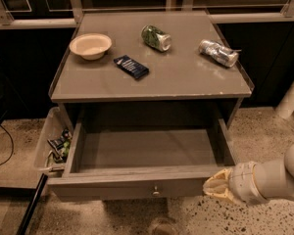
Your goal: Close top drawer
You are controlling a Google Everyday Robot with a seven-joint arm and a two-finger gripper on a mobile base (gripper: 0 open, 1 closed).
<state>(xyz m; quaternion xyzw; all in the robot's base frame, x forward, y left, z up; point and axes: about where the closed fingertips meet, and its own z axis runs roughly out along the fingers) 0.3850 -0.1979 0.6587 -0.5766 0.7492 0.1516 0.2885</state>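
The top drawer [137,185] is pulled far out from under the grey tabletop. Its plain grey front faces me, with a small round metal knob [156,190] at its centre. Its shallow grey box is empty. My gripper [214,187] is at the end of the white arm coming in from the lower right. Its pale tip is at the right end of the drawer front, level with it and touching or nearly touching it.
On the tabletop [186,80] are a cream bowl [90,45], a dark blue packet [131,66], a green can on its side [156,37] and a crushed silver can [218,52]. A clear bin with small items [53,143] hangs at the left side. The floor is speckled.
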